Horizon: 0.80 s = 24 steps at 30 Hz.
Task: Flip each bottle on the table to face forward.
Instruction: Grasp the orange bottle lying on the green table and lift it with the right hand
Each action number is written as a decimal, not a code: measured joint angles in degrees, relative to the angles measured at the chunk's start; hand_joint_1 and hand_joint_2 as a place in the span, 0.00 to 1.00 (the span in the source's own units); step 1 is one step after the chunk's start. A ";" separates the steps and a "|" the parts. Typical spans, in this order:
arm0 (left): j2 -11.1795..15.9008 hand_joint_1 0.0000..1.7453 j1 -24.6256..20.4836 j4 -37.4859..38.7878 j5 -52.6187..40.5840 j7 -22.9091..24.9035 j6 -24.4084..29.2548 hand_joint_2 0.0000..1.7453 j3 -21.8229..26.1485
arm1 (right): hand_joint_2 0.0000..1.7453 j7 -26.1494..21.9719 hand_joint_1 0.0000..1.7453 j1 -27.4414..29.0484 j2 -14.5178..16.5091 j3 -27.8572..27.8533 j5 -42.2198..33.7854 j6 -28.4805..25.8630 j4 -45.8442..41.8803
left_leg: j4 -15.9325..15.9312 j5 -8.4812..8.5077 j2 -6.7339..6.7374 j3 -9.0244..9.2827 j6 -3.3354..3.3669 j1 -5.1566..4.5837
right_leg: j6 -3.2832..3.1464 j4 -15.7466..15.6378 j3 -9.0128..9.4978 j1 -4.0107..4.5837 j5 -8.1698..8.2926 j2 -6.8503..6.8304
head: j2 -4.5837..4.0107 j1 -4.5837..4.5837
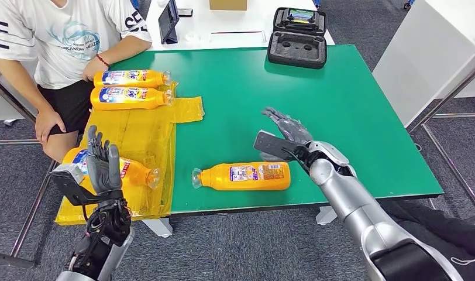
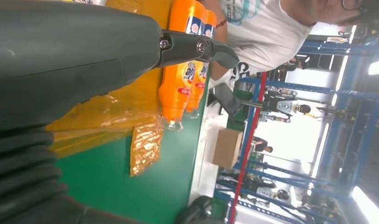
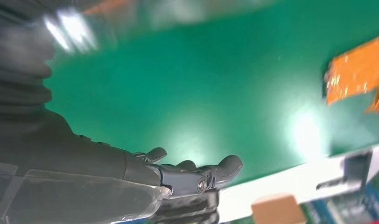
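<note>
Several orange bottles with coloured labels lie on their sides on the green table (image 1: 340,105). One bottle (image 1: 247,176) lies alone near the front edge, cap to the left. My right hand (image 1: 285,137) hovers just behind its right end, fingers spread, holding nothing. Two bottles (image 1: 130,78) (image 1: 130,98) lie side by side at the back left on yellow plastic sheeting (image 1: 147,140), seen also in the left wrist view (image 2: 178,79). Another bottle (image 1: 133,171) lies on the sheeting at the front left, partly hidden by my left hand (image 1: 102,163), which is raised with fingers upright and empty.
A person in a white shirt (image 1: 59,41) sits at the table's far left corner, one hand by the back bottles. An open black foam case (image 1: 297,38) lies at the back edge. A white table with a cardboard box (image 1: 228,4) stands beyond.
</note>
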 joint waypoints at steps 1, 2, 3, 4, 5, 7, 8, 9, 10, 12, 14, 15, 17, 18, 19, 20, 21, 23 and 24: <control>-0.01 0.00 0.00 0.17 -0.32 -0.01 0.22 1.00 0.00 | 1.00 -0.54 0.00 -0.57 0.21 0.55 0.17 0.85 0.92 | 0.00 0.00 0.00 0.00 0.00 0.00 | 0.00 0.00 0.00 0.00 0.00 0.00 | 0.00 0.00; -0.01 0.00 0.00 0.36 -0.56 -0.02 0.36 1.00 0.00 | 1.00 -1.14 0.00 -1.17 0.47 1.15 0.34 1.69 1.91 | 0.00 0.00 0.00 -0.01 0.00 0.00 | 0.00 0.00 0.00 0.00 0.00 0.00 | 0.00 0.00; -0.01 0.00 0.01 0.54 -0.76 -0.04 0.47 1.00 0.00 | 1.00 -1.73 0.00 -1.83 0.79 1.79 0.49 2.49 2.99 | 0.00 0.00 0.00 -0.01 0.00 0.00 | 0.00 0.00 0.00 0.00 0.00 0.00 | 0.00 0.00; -0.02 0.00 0.01 0.73 -0.89 -0.05 0.51 1.00 0.00 | 1.00 -2.31 0.00 -2.54 1.18 2.43 0.58 3.25 4.11 | 0.00 0.00 0.01 -0.01 0.00 0.00 | 0.00 0.00 0.00 -0.01 0.00 0.01 | 0.00 -0.01; -0.05 0.00 0.01 0.93 -1.00 -0.05 0.55 1.00 0.00 | 1.00 -2.89 0.00 -3.24 1.62 3.07 0.60 3.93 5.25 | 0.00 0.00 0.01 -0.01 0.00 0.00 | 0.00 0.00 -0.01 0.00 0.00 0.00 | 0.00 -0.01; -0.15 0.00 0.01 1.36 -1.13 -0.06 0.57 1.00 0.00 | 1.00 -4.02 0.00 -4.44 2.53 4.28 0.52 5.09 7.38 | 0.00 0.01 -0.01 0.00 0.01 0.00 | 0.00 0.00 -0.01 0.00 0.00 -0.01 | 0.00 -0.01; -0.24 0.00 0.01 1.58 -1.20 -0.06 0.57 1.00 0.00 | 1.00 -4.55 0.00 -4.88 2.97 4.89 0.47 5.53 8.32 | 0.00 0.01 -0.02 0.00 0.01 0.00 | 0.00 0.00 -0.01 0.00 0.00 -0.01 | 0.00 -0.01; -0.33 0.00 0.00 1.80 -1.27 -0.06 0.54 1.00 0.00 | 1.00 -5.02 0.00 -5.19 3.37 5.45 0.43 5.92 9.14 | 0.00 0.01 -0.02 0.00 0.01 0.00 | 0.00 0.00 -0.01 0.00 0.00 -0.01 | 0.00 -0.01; -0.43 0.00 -0.02 2.02 -1.38 -0.06 0.50 1.00 0.00 | 1.00 -5.45 0.00 -5.38 3.73 5.98 0.39 6.27 9.84 | 0.00 0.01 -0.02 0.00 0.01 0.00 | 0.00 0.00 -0.01 0.00 0.00 -0.01 | 0.00 -0.01; -0.61 0.00 -0.12 2.49 -1.62 -0.06 0.43 1.00 0.00 | 1.00 -6.22 0.00 -5.53 4.27 6.99 0.22 6.75 11.02 | 0.00 0.01 -0.01 -0.01 0.01 0.00 | 0.00 0.00 -0.02 0.00 0.00 -0.01 | 0.00 -0.01; -0.76 0.00 -0.27 2.94 -1.76 -0.07 0.41 1.00 0.00 | 1.00 -6.95 0.00 -5.54 4.59 7.86 -0.17 7.00 11.89 | 0.00 0.01 -0.02 -0.01 0.01 0.00 | 0.00 0.00 -0.03 -0.01 0.00 -0.01 | 0.00 0.00; -0.81 0.00 -0.37 3.15 -1.79 -0.07 0.42 1.00 0.00 | 1.00 -7.26 0.00 -5.54 4.69 8.21 -0.37 7.12 12.21 | 0.00 0.01 -0.02 -0.01 0.01 0.00 | 0.00 0.00 -0.03 -0.01 0.00 -0.01 | 0.00 0.00; -0.88 0.00 -0.61 3.57 -1.78 -0.07 0.42 1.00 0.00 | 1.00 -7.63 0.00 -5.55 4.85 8.78 -0.63 7.35 12.76 | 0.00 0.01 -0.01 -0.01 0.02 0.00 | 0.00 0.00 -0.03 -0.01 0.00 -0.01 | 0.00 0.00; -0.90 0.00 -0.73 3.76 -1.78 -0.08 0.43 1.00 0.00 | 1.00 -7.72 0.00 -5.56 4.90 9.03 -0.67 7.43 12.99 | 0.00 0.01 -0.01 -0.01 0.02 0.00 | 0.00 0.00 -0.03 -0.01 0.00 -0.01 | 0.00 0.00; -0.90 0.00 -0.83 3.93 -1.77 -0.08 0.43 1.00 0.00 | 1.00 -7.77 0.00 -5.58 4.95 9.25 -0.69 7.47 13.21 | 0.00 0.01 -0.01 -0.01 0.02 0.00 | 0.00 0.00 -0.03 -0.01 0.00 -0.01 | 0.00 0.00; -0.90 0.00 -0.92 4.09 -1.77 -0.08 0.44 1.00 0.00 | 1.00 -7.80 0.00 -5.62 4.99 9.45 -0.71 7.48 13.42 | 0.00 0.01 -0.01 -0.01 0.02 0.00 | 0.00 -0.01 -0.03 -0.01 0.00 -0.01 | 0.00 0.00; -0.90 0.00 -0.99 4.24 -1.77 -0.08 0.44 1.00 0.00 | 1.00 -7.81 0.00 -5.66 5.03 9.61 -0.71 7.48 13.60 | 0.00 0.01 -0.01 -0.01 0.02 0.00 | 0.00 -0.01 -0.03 -0.01 0.00 -0.01 | 0.00 0.00; -0.91 0.00 -1.09 4.55 -1.77 -0.08 0.44 1.00 0.00 | 1.00 -7.81 0.00 -5.73 5.14 9.84 -0.72 7.49 13.94 | 0.00 0.01 -0.01 -0.01 0.02 0.00 | 0.00 -0.01 -0.03 -0.01 0.00 -0.01 | 0.00 0.00; -0.92 0.00 -1.12 4.66 -1.77 -0.08 0.45 1.00 0.00 | 1.00 -7.81 0.00 -5.76 5.17 9.95 -0.74 7.53 14.08 | 0.00 0.01 -0.01 -0.01 0.02 0.00 | 0.00 0.00 -0.03 -0.01 0.00 -0.01 | 0.00 0.00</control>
